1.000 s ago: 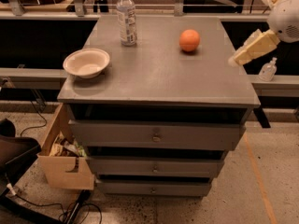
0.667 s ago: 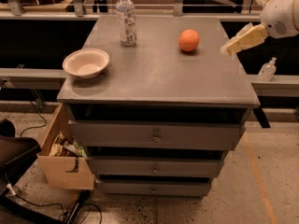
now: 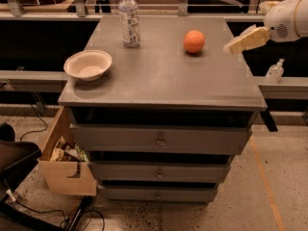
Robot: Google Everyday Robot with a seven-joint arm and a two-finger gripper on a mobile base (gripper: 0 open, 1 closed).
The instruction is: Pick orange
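Since the orange point(image 3: 194, 41) rests on the cabinet top point(image 3: 163, 81) just ahead of the empty gripper point(image 3: 234, 45), which is fully open, the arm should probably advance level, straddle the fruit's widest part and close gently.

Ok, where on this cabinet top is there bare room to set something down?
Widest bare patch: the front and middle of the cabinet top, bordered by the bowl at left, the orange behind and the front edge. The strip right of the orange is bare; the pincer hovers at that edge. Tightest back left: the water bottle behind the bowl.
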